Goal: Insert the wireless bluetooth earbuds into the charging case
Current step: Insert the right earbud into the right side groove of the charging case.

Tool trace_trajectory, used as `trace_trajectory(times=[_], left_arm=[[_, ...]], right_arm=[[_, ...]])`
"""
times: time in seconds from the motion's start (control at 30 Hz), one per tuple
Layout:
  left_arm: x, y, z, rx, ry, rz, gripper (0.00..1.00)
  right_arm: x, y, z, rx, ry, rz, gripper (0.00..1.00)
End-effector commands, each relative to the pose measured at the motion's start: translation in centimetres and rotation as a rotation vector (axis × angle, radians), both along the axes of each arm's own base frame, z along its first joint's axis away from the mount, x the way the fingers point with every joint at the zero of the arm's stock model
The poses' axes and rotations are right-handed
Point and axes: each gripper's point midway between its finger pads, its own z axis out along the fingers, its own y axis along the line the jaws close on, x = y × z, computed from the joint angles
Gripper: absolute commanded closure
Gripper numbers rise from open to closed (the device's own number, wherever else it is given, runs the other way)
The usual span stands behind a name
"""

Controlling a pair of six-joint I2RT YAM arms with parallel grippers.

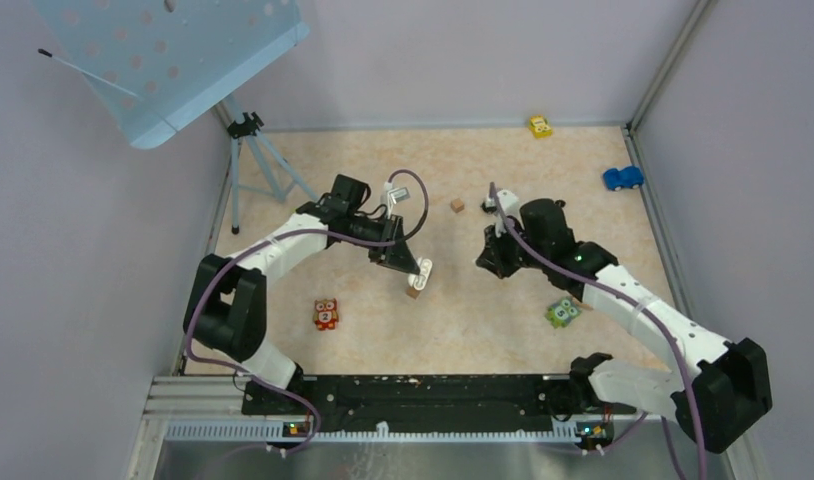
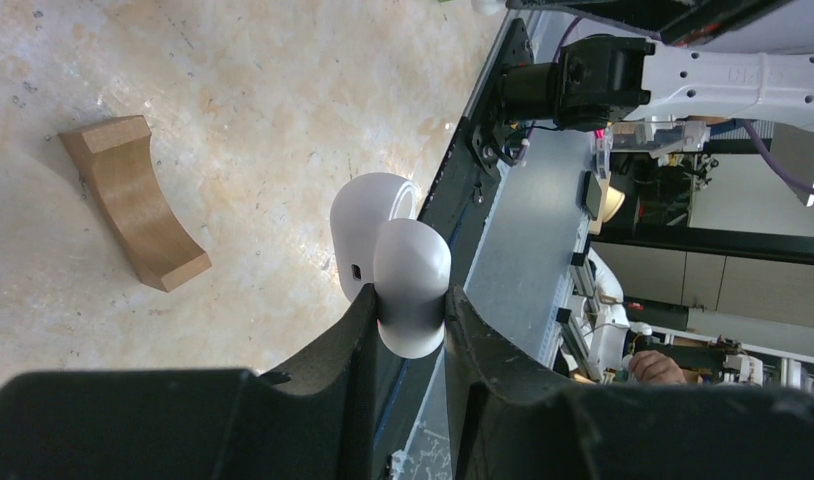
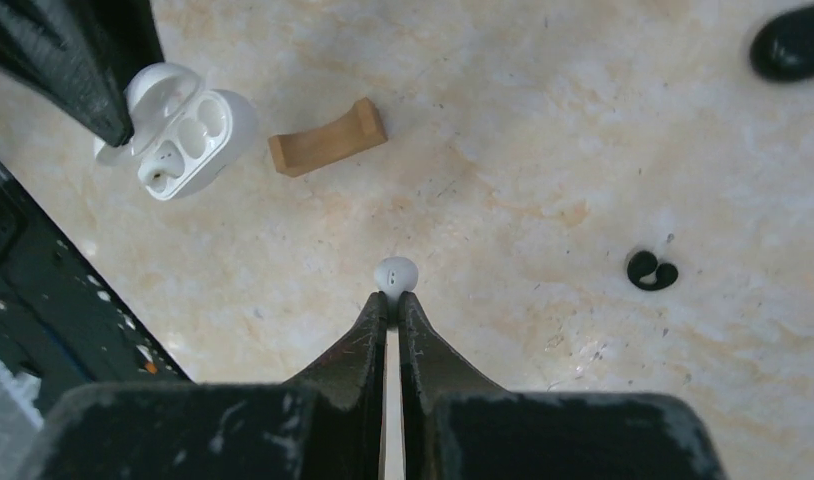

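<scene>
The white charging case (image 2: 375, 222) hangs open in my left gripper (image 2: 411, 300), whose jaws are shut on one rounded half of it. Seen from the right wrist, the case (image 3: 188, 130) shows one empty well and a white earbud in the other, well above the table. A tiny white earbud (image 3: 395, 273) sticks out of the tips of my right gripper (image 3: 394, 300), which is shut on it, above the table and apart from the case. A black earbud (image 3: 651, 270) lies on the table to the right. From above, the left gripper (image 1: 415, 268) and right gripper (image 1: 486, 262) face each other mid-table.
A curved wooden block (image 3: 326, 138) lies beside the case, and a small wooden cube (image 1: 457, 205) sits farther back. Two owl toys (image 1: 325, 314) (image 1: 563, 312), a yellow car (image 1: 540, 126), a blue car (image 1: 623, 178) and a tripod (image 1: 248, 150) stand around. A black rounded object (image 3: 793, 40) lies far right.
</scene>
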Motion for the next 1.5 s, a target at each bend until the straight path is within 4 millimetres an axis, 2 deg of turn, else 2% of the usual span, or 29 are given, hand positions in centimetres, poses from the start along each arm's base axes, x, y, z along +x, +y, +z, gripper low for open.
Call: trace_trajectory(times=[0.0,0.23,0.37,0.43,0.53,0.63,0.73,1.17,1.47], left_arm=[[-0.6,-0.2,0.3,-0.015,0.041,-0.041,1.0],[-1.9,-0.3,0.0,-0.079,0.098,-0.08,1.0],[-1.7,-0.4,-0.6,-0.063,0.136,-0.048,1.0],[-1.8,-0.3,-1.1,-0.059,0.166,-0.028,1.0],[-2.7,-0.4,-0.8,-0.101,0.22,-0.038,1.0],[-3.4,0.0,-0.7,-0.103,0.211,-0.048,1.0],[-4.2,0.4,-1.0,-0.081,0.196,-0.062,1.0],[-4.1,0.8,0.0,-0.042,0.121,-0.066,1.0],[-4.5,0.7,0.8,-0.075,0.161,-0.073,1.0]], right_arm=[[0.1,1.1,1.7,-0.142,-0.201,0.151,1.0],[-1.7,4.2,4.9,-0.092,-0.53,0.35,1.0],[-2.2,5.7,6.6,-0.164,-0.712,0.402,1.0],[-2.4,6.3,6.7,-0.217,-0.764,0.438,1.0],[-2.9,7.2,6.4,-0.259,-0.821,0.507,1.0],[-4.3,8.8,6.7,-0.196,-0.83,0.574,1.0],[-5.4,9.6,6.0,-0.206,-0.843,0.644,1.0],[-7.1,9.4,3.5,-0.397,-0.996,0.865,1.0],[-7.8,10.0,2.9,-0.474,-1.11,0.945,1.0]])
